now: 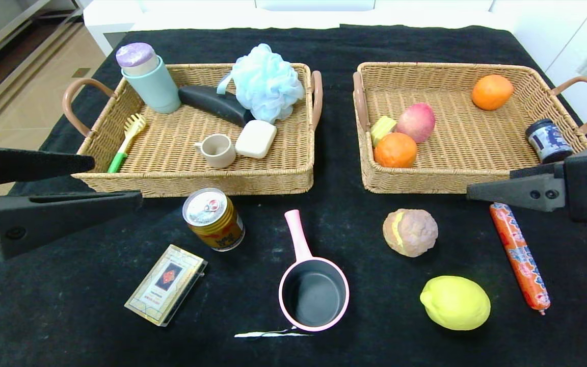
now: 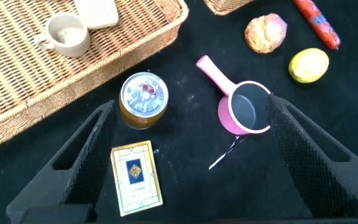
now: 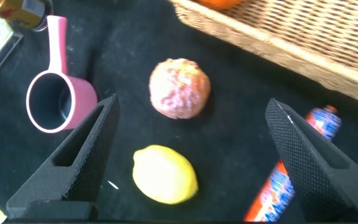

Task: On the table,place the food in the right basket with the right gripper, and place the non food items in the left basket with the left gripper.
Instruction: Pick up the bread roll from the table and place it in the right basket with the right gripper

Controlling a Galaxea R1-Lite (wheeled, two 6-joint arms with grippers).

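On the black table, the gold can (image 1: 214, 212), cream card box (image 1: 166, 284) and pink saucepan (image 1: 314, 290) lie in front of the left basket (image 1: 120, 179). The cream puff, lemon (image 1: 455, 302) and sausage stick (image 1: 519, 255) lie in front of the right basket (image 1: 426, 186). My left gripper (image 2: 190, 106) is open and empty, raised at the left, above the cloth between the card box (image 2: 135, 177) and saucepan (image 2: 246, 109). My right gripper (image 3: 191, 102) is open and empty, raised at the right, above the lemon (image 3: 165, 174) and cream puff.
The left basket holds a blue bath puff (image 1: 267, 81), mint bottle (image 1: 151, 79), cup (image 1: 217, 150), soap (image 1: 256, 138) and brush (image 1: 126, 142). The right basket holds two oranges (image 1: 491, 92), an apple (image 1: 416, 122) and a jar (image 1: 547, 140). A white tear (image 1: 268, 334) marks the cloth.
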